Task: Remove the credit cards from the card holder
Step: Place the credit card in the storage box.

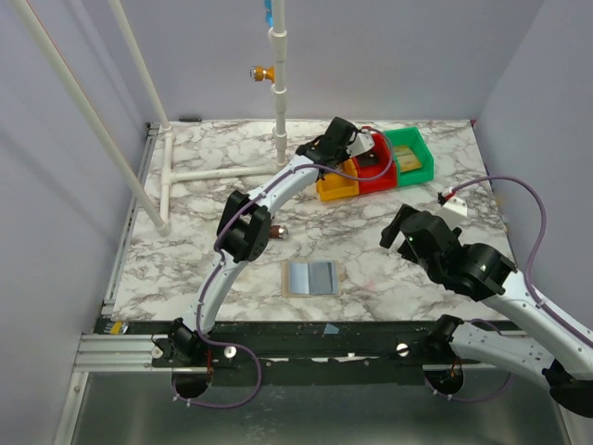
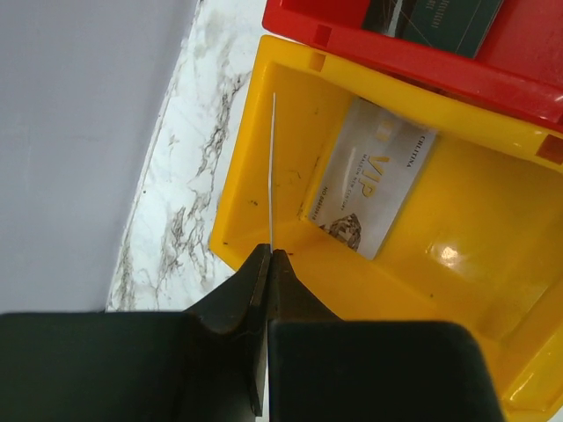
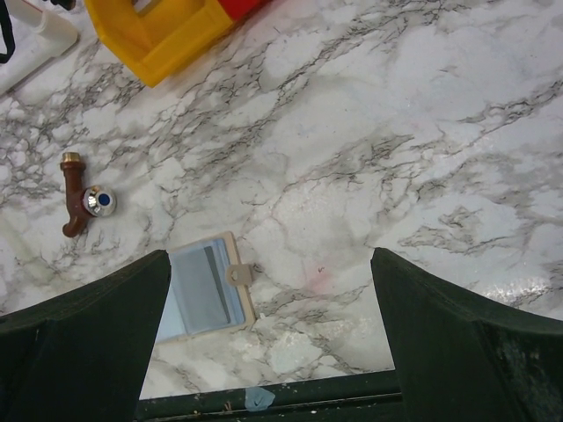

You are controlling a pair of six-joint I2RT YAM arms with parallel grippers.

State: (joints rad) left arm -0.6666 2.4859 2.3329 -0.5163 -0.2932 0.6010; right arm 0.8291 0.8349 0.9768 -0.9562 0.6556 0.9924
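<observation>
The card holder (image 1: 311, 277) lies flat and open on the marble table near the front edge, grey-blue with a tan rim; it also shows in the right wrist view (image 3: 201, 288). My left gripper (image 1: 355, 146) hovers over the yellow bin (image 2: 457, 255), shut (image 2: 270, 255) on a thin card (image 2: 272, 167) seen edge-on. A white VIP card (image 2: 374, 180) lies in the yellow bin. A dark green card (image 2: 449, 22) lies in the red bin (image 2: 493, 66). My right gripper (image 1: 400, 232) is open and empty (image 3: 268, 264), above the table to the right of the holder.
A green bin (image 1: 410, 153) with a gold card stands right of the red bin. A small brown tap-like part (image 1: 278, 230) lies left of centre. A white pipe frame (image 1: 213, 173) stands at the back left. The white piece with a cable (image 1: 451, 199) at the right is the camera mount on my right arm.
</observation>
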